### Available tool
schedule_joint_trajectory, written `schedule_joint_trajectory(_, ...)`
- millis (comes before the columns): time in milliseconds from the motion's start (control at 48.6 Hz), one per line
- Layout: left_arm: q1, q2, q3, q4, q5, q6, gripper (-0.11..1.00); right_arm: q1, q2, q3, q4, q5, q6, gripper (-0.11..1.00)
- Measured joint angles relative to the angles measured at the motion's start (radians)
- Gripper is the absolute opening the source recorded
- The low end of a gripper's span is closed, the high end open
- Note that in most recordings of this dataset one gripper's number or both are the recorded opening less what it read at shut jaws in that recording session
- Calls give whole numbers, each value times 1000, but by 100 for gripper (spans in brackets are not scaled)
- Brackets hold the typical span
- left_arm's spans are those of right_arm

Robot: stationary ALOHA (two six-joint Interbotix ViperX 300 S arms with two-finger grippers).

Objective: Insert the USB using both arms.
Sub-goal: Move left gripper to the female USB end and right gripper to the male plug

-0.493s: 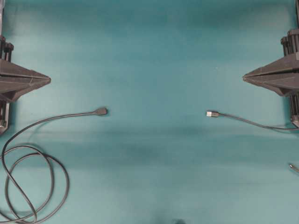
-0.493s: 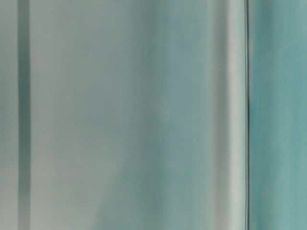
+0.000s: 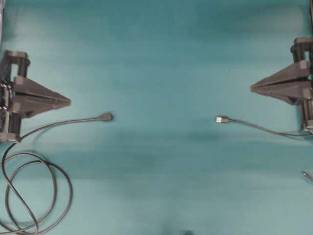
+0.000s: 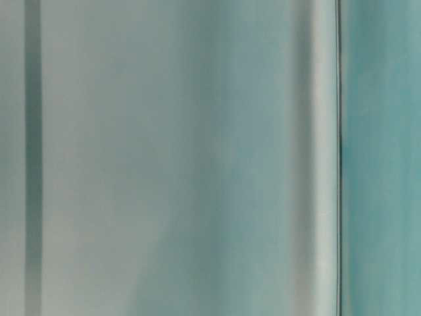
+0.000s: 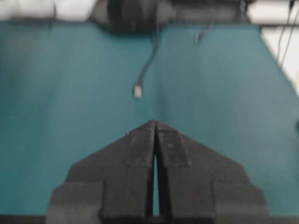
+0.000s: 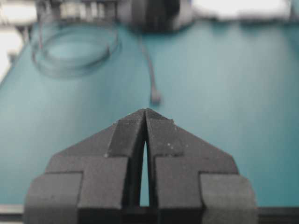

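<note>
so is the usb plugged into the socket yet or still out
Out. The USB lies loose on the table, a wide bare gap separating it from the socket end; neither is held.

The left end effector (image 3: pixel 67 102) and the right end effector (image 3: pixel 252 88) are held level, tips pointed toward each other, fingers pressed together, nothing gripped.

Teal table (image 3: pixel 156 54), USB (image 3: pixel 222 119), socket cable (image 3: pixel 105 117), pin tip (image 3: pixel 306 175)

Robot lab bench, teal tabletop (image 3: pixel 161 58), two mounted arms, laid-out cables
</note>
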Motion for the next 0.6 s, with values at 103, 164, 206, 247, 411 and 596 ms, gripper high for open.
schedule_joint_trajectory(103, 0, 25, 0, 2, 55, 0, -1, 0, 5, -15, 0, 141, 17, 0)
schedule_joint_trajectory(164, 0, 37, -2, 0, 89, 0, -1, 2, 17, -21, 0, 201, 34, 0)
schedule_joint_trajectory(206, 0, 44, -6, 0, 112, 0, -1, 0, 29, -25, 0, 229, 48, 0)
schedule_joint_trajectory(247, -2, 55, -9, 0, 133, 2, -1, 2, 44, -28, 0, 247, 69, 0)
schedule_joint_trajectory(411, 0, 100, -15, 2, 215, 0, -1, 2, 121, -28, 2, 262, 140, 0)
schedule_joint_trajectory(596, 0, 164, -17, 0, 229, 0, -1, 0, 196, -28, 0, 282, 149, 0)
